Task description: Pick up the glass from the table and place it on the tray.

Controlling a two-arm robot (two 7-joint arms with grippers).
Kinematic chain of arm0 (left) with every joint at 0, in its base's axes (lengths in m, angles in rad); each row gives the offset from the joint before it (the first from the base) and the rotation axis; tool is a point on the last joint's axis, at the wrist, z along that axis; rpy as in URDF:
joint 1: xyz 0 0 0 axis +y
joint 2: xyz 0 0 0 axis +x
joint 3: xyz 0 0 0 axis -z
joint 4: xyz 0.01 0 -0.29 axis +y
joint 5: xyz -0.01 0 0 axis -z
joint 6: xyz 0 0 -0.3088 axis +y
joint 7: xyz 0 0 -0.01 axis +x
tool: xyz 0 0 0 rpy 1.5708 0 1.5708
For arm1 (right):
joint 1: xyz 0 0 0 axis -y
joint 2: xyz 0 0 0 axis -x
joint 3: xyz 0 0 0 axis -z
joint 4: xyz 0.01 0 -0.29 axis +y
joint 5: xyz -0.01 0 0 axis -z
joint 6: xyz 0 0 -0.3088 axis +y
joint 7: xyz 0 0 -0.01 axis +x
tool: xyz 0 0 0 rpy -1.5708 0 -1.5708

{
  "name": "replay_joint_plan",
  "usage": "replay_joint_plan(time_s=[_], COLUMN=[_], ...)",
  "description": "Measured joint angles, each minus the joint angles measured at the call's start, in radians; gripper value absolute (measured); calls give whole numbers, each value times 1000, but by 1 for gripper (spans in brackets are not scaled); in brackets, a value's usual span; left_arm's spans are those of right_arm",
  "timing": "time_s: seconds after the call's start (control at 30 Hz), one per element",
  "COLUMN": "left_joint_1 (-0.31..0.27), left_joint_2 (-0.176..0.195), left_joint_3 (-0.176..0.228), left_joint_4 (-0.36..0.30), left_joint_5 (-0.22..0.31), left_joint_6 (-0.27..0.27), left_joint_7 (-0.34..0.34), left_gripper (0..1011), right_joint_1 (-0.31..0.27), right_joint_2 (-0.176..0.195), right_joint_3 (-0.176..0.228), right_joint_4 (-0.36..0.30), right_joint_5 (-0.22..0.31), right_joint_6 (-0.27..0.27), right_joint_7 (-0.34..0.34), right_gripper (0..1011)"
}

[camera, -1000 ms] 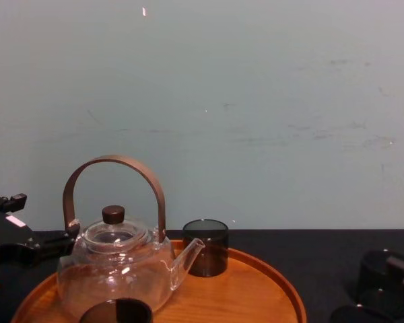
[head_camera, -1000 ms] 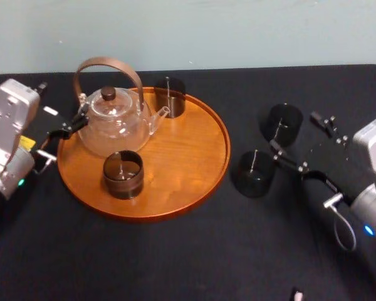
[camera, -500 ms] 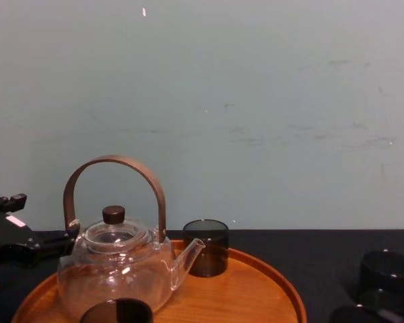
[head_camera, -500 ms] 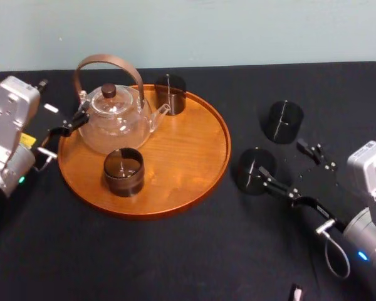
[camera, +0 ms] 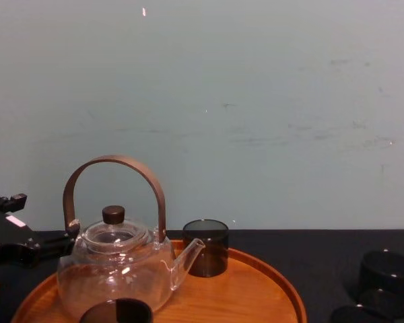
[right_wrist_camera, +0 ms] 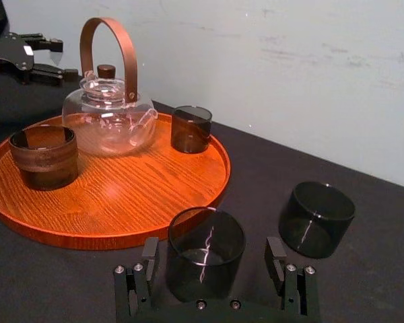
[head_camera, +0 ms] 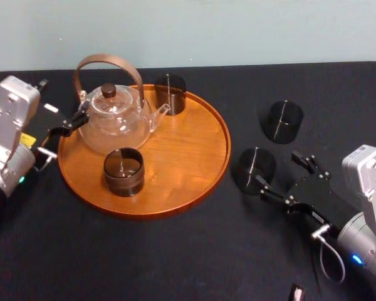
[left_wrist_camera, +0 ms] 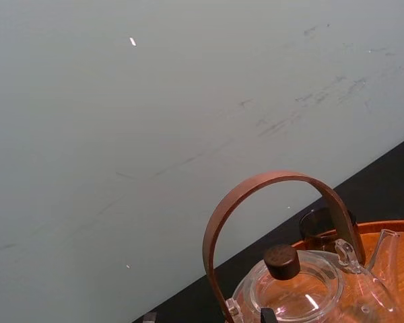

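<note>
Two dark smoked glasses stand on the black table (head_camera: 194, 251) to the right of the tray (head_camera: 182, 157). The nearer glass (head_camera: 255, 168) (right_wrist_camera: 205, 259) sits just ahead of the fingers of my right gripper (head_camera: 283, 179) (right_wrist_camera: 212, 250), which is open, each finger (right_wrist_camera: 150, 259) clear of the glass wall. The farther glass (head_camera: 282, 121) (right_wrist_camera: 316, 217) stands free behind it. The round orange-brown tray carries a clear teapot (head_camera: 116, 116) with a brown handle and two more dark glasses (head_camera: 169, 94) (head_camera: 123, 171). My left gripper (head_camera: 62, 106) (right_wrist_camera: 62, 59) is parked open by the tray's left edge, beside the teapot.
The tray's right half (right_wrist_camera: 141, 182) is bare wood, facing the right gripper. A pale wall (camera: 256, 101) rises behind the table's far edge. A small object (head_camera: 296, 293) lies at the table's near edge, below the right arm.
The right gripper has drawn back from beside the farther glass, dropped lower, and is now just short of the nearer glass. The left arm, tray and teapot have not moved.
</note>
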Motion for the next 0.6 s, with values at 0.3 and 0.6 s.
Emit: replay_joint_plan(time_s=[0.3, 0.6], left_joint_1=[0, 0], left_joint_2=[0, 0], left_joint_3=[0, 0], left_joint_4=[0, 0], left_joint_5=[0, 0], left_joint_6=[0, 0], left_joint_7=[0, 0], left_gripper=[1001, 1001], right_joint_1=[13, 41], right_joint_2=[-24, -58], right_joint_3=[3, 0], right_joint_4=[37, 97], right_joint_5=[1, -17], right_joint_6=[5, 2], right_joint_7=[41, 75], right_gripper=[1002, 1002])
